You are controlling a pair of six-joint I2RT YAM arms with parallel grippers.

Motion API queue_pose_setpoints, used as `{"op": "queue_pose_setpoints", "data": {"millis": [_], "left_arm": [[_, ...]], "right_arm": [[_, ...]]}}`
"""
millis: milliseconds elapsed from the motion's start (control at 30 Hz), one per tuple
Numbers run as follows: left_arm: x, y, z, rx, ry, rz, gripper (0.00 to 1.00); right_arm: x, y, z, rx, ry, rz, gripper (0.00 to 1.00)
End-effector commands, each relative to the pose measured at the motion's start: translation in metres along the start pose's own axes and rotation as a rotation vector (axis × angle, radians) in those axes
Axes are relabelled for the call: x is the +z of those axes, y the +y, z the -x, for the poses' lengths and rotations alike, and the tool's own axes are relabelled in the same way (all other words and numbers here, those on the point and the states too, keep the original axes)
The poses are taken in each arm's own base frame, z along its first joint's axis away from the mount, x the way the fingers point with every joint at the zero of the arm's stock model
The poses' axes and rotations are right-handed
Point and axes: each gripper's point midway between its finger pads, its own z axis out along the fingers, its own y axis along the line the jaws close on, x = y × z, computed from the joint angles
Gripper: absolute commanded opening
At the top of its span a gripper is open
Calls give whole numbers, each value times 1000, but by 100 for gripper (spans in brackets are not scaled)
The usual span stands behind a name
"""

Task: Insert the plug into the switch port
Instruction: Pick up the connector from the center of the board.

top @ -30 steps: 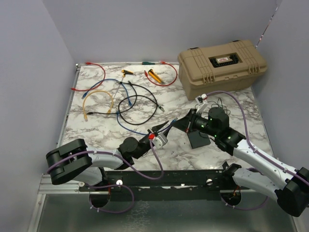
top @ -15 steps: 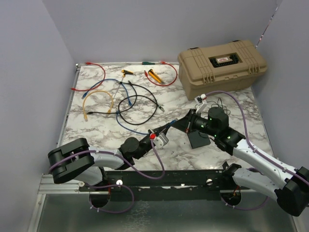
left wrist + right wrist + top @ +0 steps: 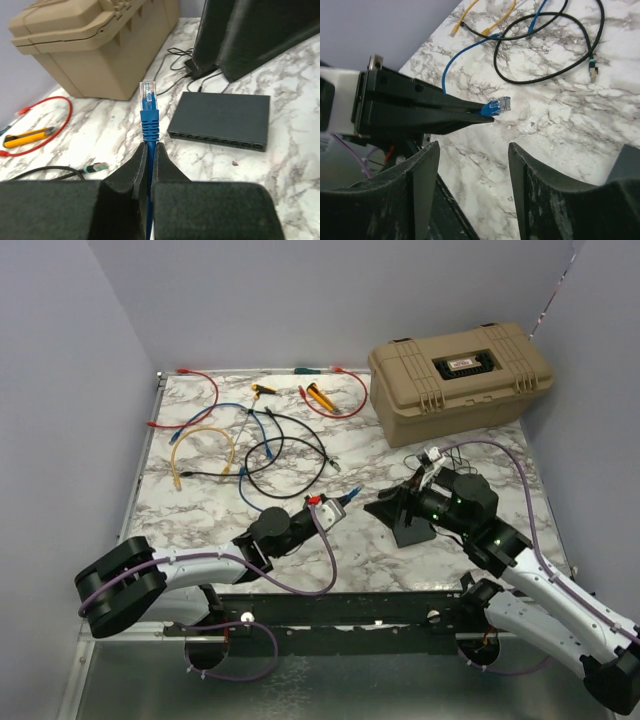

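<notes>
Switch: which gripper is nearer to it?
Right. The right gripper hangs open right beside the switch; the left gripper, shut on the blue plug, sits further off to its left.

white arm links, black joints, purple cables, matte black left gripper

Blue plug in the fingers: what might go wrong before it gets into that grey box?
The plug sticks far out beyond the left fingers, which pinch only its rear end, so it might bend aside when pushed. The switch lies loose on the table, the open right fingers off it, so it might slide away.
</notes>
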Motion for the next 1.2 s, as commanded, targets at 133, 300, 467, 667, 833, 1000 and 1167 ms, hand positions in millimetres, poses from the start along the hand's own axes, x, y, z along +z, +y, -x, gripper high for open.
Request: {"op": "queue_pose_setpoints", "data": {"millis": [133, 300, 467, 667, 833, 1000, 1167], "left_arm": [[-9, -43, 2, -109, 116, -264, 0], [-7, -56, 4, -90, 178, -369, 0], [-11, -59, 8, -59, 231, -424, 0], [-16, -69, 9, -36, 309, -525, 0], [-18, -71, 15, -27, 298, -550, 0], [-19, -69, 17, -15, 298, -546, 0], [-19, -70, 18, -14, 294, -553, 0]], "right_arm": [[-24, 2, -22, -498, -76, 143, 72], [-30, 12, -31, -677, -142, 254, 76], [-30, 11, -36, -716, -117, 269, 81], [-31, 16, -36, -741, -130, 296, 78], [-28, 14, -43, -731, -86, 312, 72], [-25, 13, -46, -729, -69, 317, 57], [-25, 14, -48, -724, -63, 327, 47]]}}
